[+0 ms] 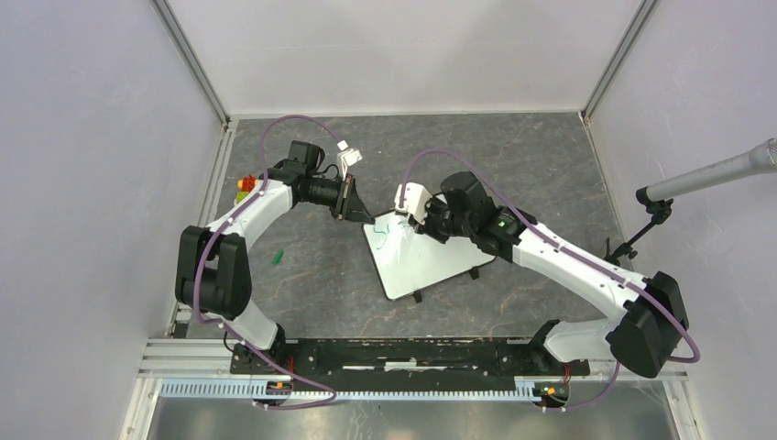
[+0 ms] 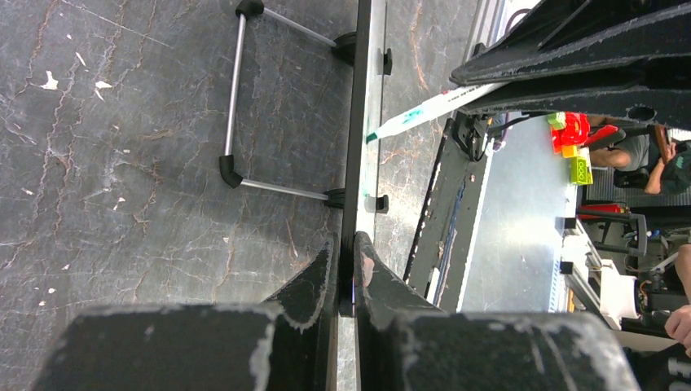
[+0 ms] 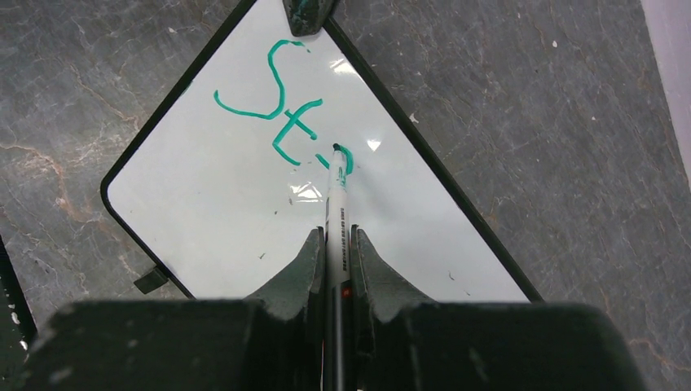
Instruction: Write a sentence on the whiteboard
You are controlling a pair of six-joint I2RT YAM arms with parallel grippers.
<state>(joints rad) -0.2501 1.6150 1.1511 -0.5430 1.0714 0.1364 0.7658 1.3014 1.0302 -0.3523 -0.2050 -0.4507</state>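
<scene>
Grey marbled tabletop (image 1: 513,156) noted beneath the work; nearest me, my right claw (image 3: 334,240) is clenched on a marker (image 3: 336,204), whose tip touches the whiteboard (image 3: 220,212) propped up at a slant mid-table. My left claw (image 2: 346,252) is clamped on that board's black-framed edge, at its far-left corner in the overhead view. Beyond the marker tip, the green writing (image 3: 285,106) reads "St" plus a partly formed third letter.
</scene>
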